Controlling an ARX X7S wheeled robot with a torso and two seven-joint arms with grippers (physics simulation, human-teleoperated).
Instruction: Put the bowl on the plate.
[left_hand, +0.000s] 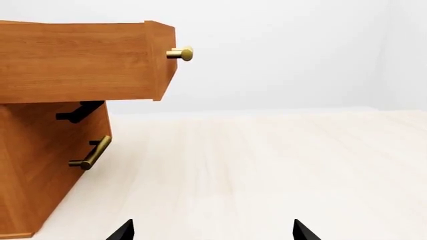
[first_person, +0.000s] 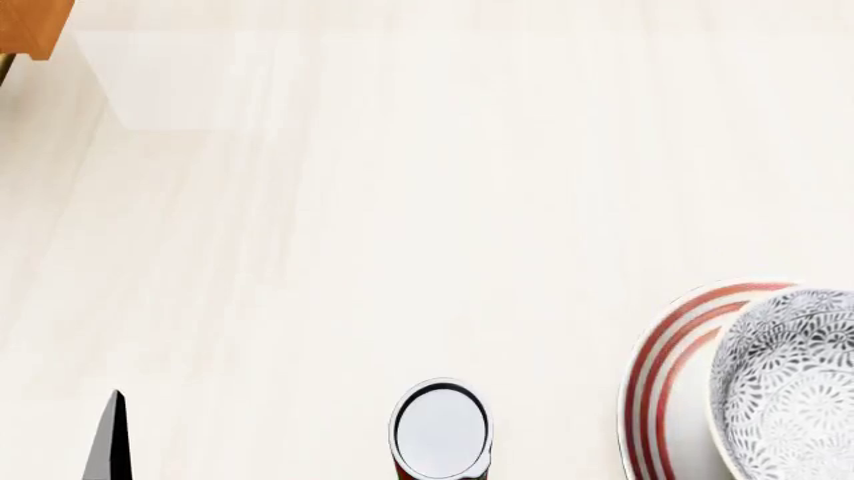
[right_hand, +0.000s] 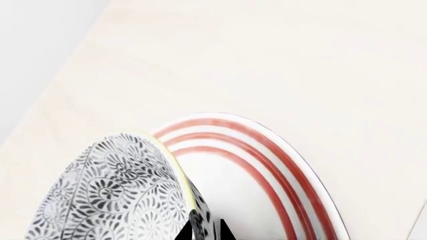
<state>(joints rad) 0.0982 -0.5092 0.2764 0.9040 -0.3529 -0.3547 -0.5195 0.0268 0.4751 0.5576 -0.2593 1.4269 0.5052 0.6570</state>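
Right gripper (right_hand: 203, 231) in its wrist view showed two black fingertips pinched close over the rim of the round deep white bowl with the dense grey-black floral pattern (right_hand: 113, 195), one tip on each side of the wall, so it evidently held the bowl by its edge to carry it; the bowl sat over the large flat white plate with three red rings (right_hand: 267, 170), probably for setting down, though whether it already touched was unclear. From the head camera, bowl (first_person: 790, 385) and plate (first_person: 667, 380) lay at the pale wooden table's (first_person: 400, 200) near right edge, a round silver-topped can (first_person: 441, 430) nearby. Left gripper (left_hand: 212, 231) in its wrist view stood spread wide and empty, levelled low toward a brown wooden cabinet with brass handles (left_hand: 73, 65).
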